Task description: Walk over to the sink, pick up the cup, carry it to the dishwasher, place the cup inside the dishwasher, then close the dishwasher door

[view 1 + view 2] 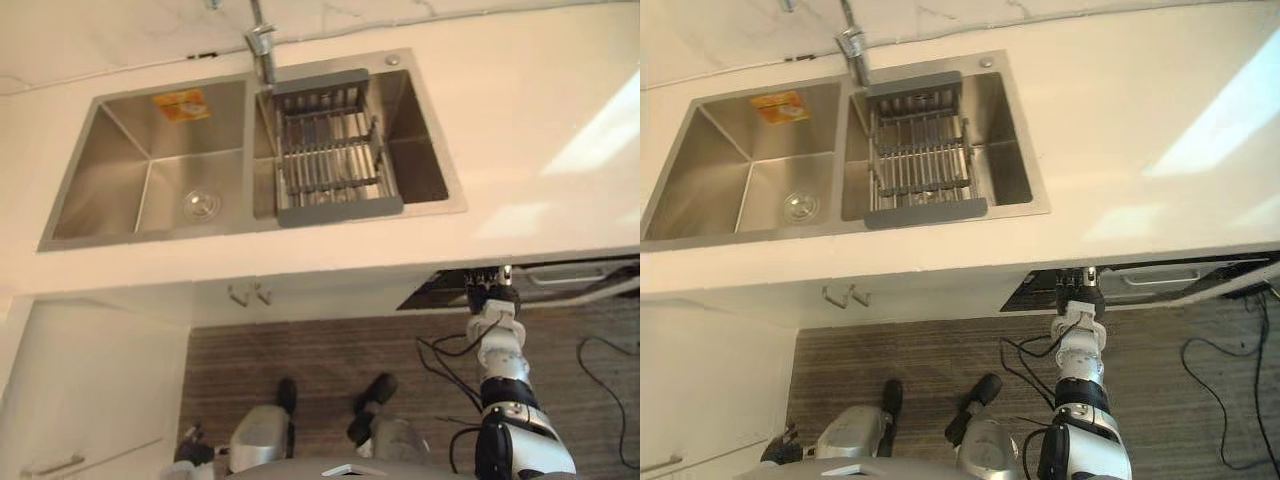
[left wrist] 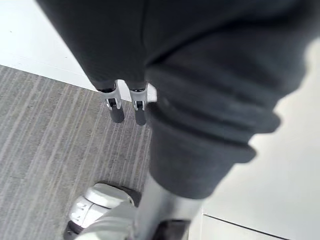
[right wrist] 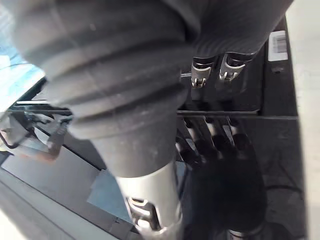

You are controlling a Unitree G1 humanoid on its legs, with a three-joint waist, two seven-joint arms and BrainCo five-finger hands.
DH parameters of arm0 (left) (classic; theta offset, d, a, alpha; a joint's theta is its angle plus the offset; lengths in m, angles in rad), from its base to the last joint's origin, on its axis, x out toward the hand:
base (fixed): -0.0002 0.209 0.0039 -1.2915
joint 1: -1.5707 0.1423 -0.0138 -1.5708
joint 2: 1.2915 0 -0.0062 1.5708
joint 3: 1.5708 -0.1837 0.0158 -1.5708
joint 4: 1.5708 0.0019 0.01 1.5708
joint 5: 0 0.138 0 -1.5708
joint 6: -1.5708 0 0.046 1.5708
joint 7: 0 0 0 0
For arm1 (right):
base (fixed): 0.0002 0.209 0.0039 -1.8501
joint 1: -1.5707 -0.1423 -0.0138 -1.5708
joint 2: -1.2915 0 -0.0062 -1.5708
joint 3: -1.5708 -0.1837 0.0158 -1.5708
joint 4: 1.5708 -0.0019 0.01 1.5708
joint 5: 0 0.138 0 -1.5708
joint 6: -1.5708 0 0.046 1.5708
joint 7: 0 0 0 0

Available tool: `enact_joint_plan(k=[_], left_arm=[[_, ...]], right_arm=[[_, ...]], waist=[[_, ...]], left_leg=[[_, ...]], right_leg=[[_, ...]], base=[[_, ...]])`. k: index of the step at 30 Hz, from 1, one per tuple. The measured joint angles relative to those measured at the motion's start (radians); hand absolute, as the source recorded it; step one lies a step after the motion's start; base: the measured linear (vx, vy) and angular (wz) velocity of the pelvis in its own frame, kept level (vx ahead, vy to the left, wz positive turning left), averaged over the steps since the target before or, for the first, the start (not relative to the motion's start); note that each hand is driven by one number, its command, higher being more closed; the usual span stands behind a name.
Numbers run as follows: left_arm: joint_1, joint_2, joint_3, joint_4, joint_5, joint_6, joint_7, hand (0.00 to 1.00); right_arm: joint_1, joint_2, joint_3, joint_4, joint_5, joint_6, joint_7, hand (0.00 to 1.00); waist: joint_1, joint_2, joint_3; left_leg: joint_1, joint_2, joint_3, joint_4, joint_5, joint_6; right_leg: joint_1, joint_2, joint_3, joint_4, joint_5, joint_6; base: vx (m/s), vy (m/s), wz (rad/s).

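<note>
Your right hand [image 1: 491, 298], fingers [image 3: 199, 75] straight, presses the dark dishwasher door [image 1: 1028, 292] under the bench [image 1: 540, 120]. Your left hand [image 2: 116, 107] hangs relaxed and empty. The cup is hidden, presumably inside. Fingers could slip off the glossy door, leaving it unlatched.

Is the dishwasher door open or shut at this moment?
Shut: the dark dishwasher door stands upright under the countertop, with the right hand against its face.
</note>
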Motion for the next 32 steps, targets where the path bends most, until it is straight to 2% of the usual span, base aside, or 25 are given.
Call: enact_joint_plan(k=[6, 11, 15, 16, 19, 22, 25, 28, 31, 32], left_arm=[[-0.063, 0.002, -0.011, -0.098, 0.001, -0.057, 0.097, 0.0], [-0.112, 0.002, -0.026, -0.115, 0.001, -0.065, 0.129, 0.0], [-0.106, 0.005, -0.03, -0.135, 0.0, -0.056, 0.158, 0.0], [-0.098, 0.006, -0.033, -0.134, 0.0, -0.042, 0.162, 0.0], [-0.096, 0.003, -0.042, -0.129, -0.001, -0.037, 0.166, 0.0], [-0.096, -0.003, -0.041, -0.118, -0.025, -0.037, 0.175, 0.0], [-0.098, -0.011, -0.038, -0.093, -0.069, -0.029, 0.173, 0.0], [-0.099, -0.014, -0.026, -0.06, -0.16, 0.001, 0.124, 0.0], [-0.102, -0.017, -0.023, -0.044, -0.239, 0.034, 0.065, 0.0], [-0.105, -0.016, -0.023, -0.033, -0.26, 0.06, 0.036, 0.0]], right_arm=[[0.0, -0.008, 0.084, 0.004, -0.013, -0.002, 0.0, 0.0], [0.012, -0.006, 0.144, 0.004, -0.054, -0.004, 0.005, 0.0], [0.105, 0.026, 0.23, -0.045, -0.138, 0.003, 0.08, 0.0], [0.158, 0.074, 0.269, -0.078, -0.186, 0.004, 0.117, 0.0], [0.233, 0.135, 0.301, -0.077, -0.252, 0.003, 0.149, 0.0], [0.289, 0.163, 0.302, -0.075, -0.302, 0.001, 0.158, 0.0], [0.335, 0.171, 0.302, -0.073, -0.347, -0.001, 0.155, 0.0], [0.367, 0.177, 0.3, -0.057, -0.414, 0.002, 0.129, 0.0], [0.381, 0.177, 0.294, 0.045, -0.589, 0.013, 0.052, 0.0], [0.385, 0.177, 0.289, 0.098, -0.681, 0.041, 0.023, 0.0]], waist=[[-0.007, 0.0, 0.0], [-0.009, -0.003, -0.001], [-0.008, -0.037, -0.025], [-0.01, -0.057, -0.05], [-0.012, -0.073, -0.081], [-0.017, -0.072, -0.095], [-0.026, -0.072, -0.118], [-0.043, -0.076, -0.142], [-0.051, -0.084, -0.152], [-0.05, -0.088, -0.163]], left_leg=[[0.002, 0.002, -0.008, -0.007, 0.013, -0.005], [0.002, 0.012, -0.003, -0.005, 0.012, -0.018], [0.005, 0.039, 0.018, -0.002, 0.005, -0.021], [0.008, 0.053, 0.032, 0.0, -0.006, -0.028], [0.028, 0.07, 0.063, -0.001, -0.022, -0.034], [0.051, 0.074, 0.1, -0.003, -0.034, -0.034], [0.068, 0.075, 0.125, -0.008, -0.044, -0.033], [0.096, 0.077, 0.159, -0.014, -0.052, -0.034], [0.137, 0.076, 0.172, -0.023, -0.063, -0.029], [0.142, 0.074, 0.173, -0.023, -0.067, -0.026]], right_leg=[[0.0, 0.003, -0.003, 0.0, 0.006, -0.008], [-0.001, 0.014, 0.002, -0.004, -0.005, -0.004], [-0.004, 0.045, 0.023, -0.007, -0.029, -0.024], [-0.009, 0.061, 0.039, -0.007, -0.035, -0.029], [-0.006, 0.078, 0.065, -0.007, -0.044, -0.035], [-0.001, 0.084, 0.093, -0.006, -0.043, -0.033], [0.001, 0.084, 0.115, -0.006, -0.041, -0.029], [0.01, 0.084, 0.14, -0.006, -0.038, -0.024], [0.044, 0.082, 0.145, -0.007, -0.043, -0.014], [0.047, 0.08, 0.145, -0.007, -0.044, -0.01]], base=[[0.0, 0.003, 0.02], [-0.02, 0.005, -0.01], [0.02, -0.032, -0.11], [0.05, -0.04, -0.23], [0.07, -0.019, -0.29], [0.06, 0.036, -0.3], [0.05, 0.049, -0.27], [0.09, 0.07, -0.24], [0.07, 0.076, -0.09], [0.04, 0.047, -0.02]])
